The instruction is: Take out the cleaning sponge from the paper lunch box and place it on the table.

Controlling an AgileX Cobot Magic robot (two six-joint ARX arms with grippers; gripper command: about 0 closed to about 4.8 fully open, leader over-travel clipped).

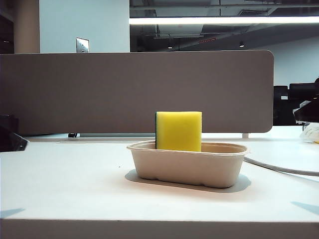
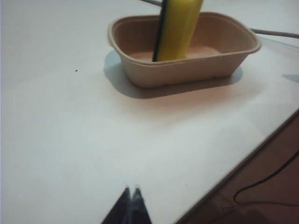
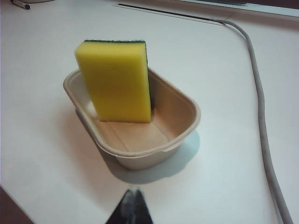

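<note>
The yellow cleaning sponge [image 1: 179, 131] stands upright on end inside the beige paper lunch box [image 1: 188, 165], its dark green layer on one face [image 2: 160, 32]. The box sits mid-table on the white table [image 1: 65, 184]. In the left wrist view, my left gripper [image 2: 131, 189] is shut and empty, hovering over bare table well short of the box [image 2: 187, 70]. My right gripper [image 3: 132, 190] is also shut and empty, close to the box's near end [image 3: 140, 156], with the sponge [image 3: 117, 84] standing clear of the far end. Both grippers show at the edges of the exterior view.
A grey cable [image 1: 281, 168] curves over the table right of the box and runs past it [image 3: 259, 107]. A grey-brown partition [image 1: 134, 89] lines the back edge. The table's front edge [image 2: 243, 163] lies near my left gripper, a dark cable [image 2: 261, 184] beyond it.
</note>
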